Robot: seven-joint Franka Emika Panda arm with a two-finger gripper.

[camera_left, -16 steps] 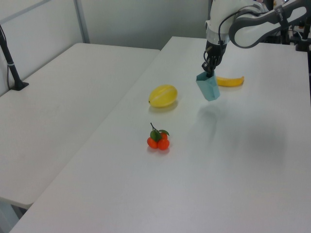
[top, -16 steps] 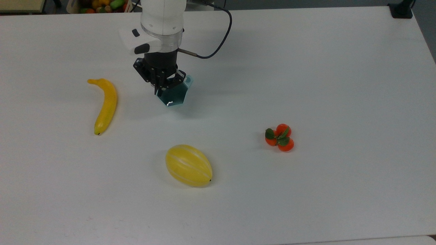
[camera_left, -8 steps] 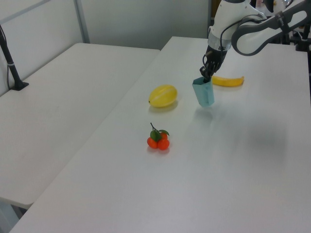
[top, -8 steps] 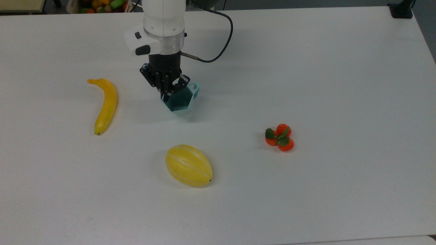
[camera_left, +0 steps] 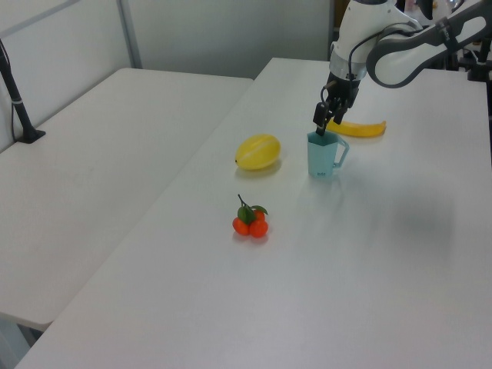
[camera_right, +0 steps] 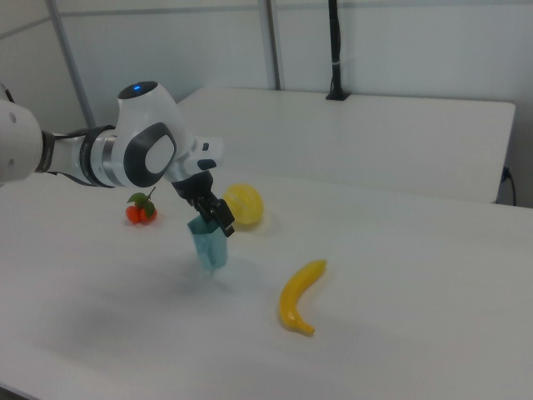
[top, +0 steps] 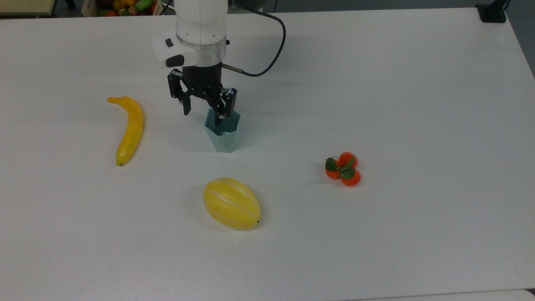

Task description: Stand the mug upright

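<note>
Mug [top: 223, 134] standing upright on the white table [top: 376, 83], mouth up, narrow base down, directly under the pincer [top: 202, 113]. A small handle seen on its side in the left view [camera_left: 322, 156], turned toward the left view's right.

Pincer spread wide, gripping nothing. One finger [top: 220, 110] dipping just inside the mug's rim, the other [top: 186, 104] hanging outside, off the top view's left of the mug and clear of its wall. Whether the inner finger touches the rim: cannot tell. In the left view, pincer [camera_left: 326, 123] poised right above the mug's mouth; in the right view, pincer [camera_right: 216, 216] partly masking the mug's top [camera_right: 208, 247].

Arm [top: 200, 25] coming down from the top view's upper edge, wrist held near vertical, fingers pointing straight at the table. A black cable [top: 273, 42] looping off the wrist toward the top view's right. In the right view, the last white links [camera_right: 141, 154] reaching in from the right view's left, bent down at the wrist.

Banana [top: 128, 129] lying well apart from the pincer, toward the top view's left. Yellow melon [top: 231, 203] below the pincer in the top view, apart from the mug. Cluster of small orange fruits with green leaves [top: 343, 169] farther off, toward the top view's lower right.
</note>
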